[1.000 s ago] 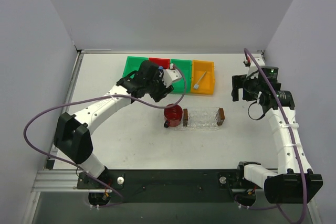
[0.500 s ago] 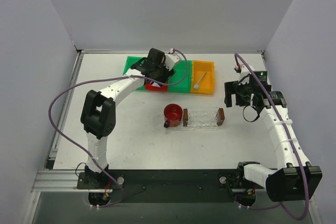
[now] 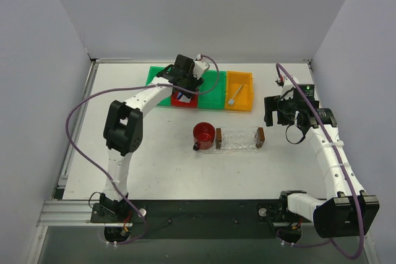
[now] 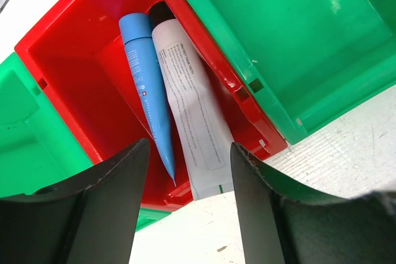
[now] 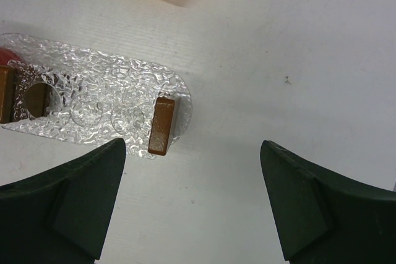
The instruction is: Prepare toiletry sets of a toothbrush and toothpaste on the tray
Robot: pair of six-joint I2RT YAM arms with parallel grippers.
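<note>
Two toothpaste tubes lie side by side in the red bin (image 4: 74, 72): a bright blue one (image 4: 147, 85) and a white one (image 4: 192, 112). My left gripper (image 4: 189, 214) hangs open just above that bin's near edge, both tubes ahead of its fingers and touching neither. In the top view it (image 3: 181, 91) is over the red bin (image 3: 184, 99). The white toothbrush (image 3: 236, 96) lies in the orange bin (image 3: 239, 89). The clear tray (image 3: 240, 138), a brown block (image 5: 163, 125) at each end, holds nothing. My right gripper (image 3: 274, 110) is open, to the right of the tray.
Green bins (image 3: 159, 77) (image 3: 214, 85) flank the red bin in a row at the back. A red cup (image 3: 203, 133) stands against the tray's left end. Grey walls close off the table on the left, back and right.
The left arm has stretched from beside the red cup out to the red bin, and its jaws opened a little wider. The right arm shifted slightly left, then stayed put.
</note>
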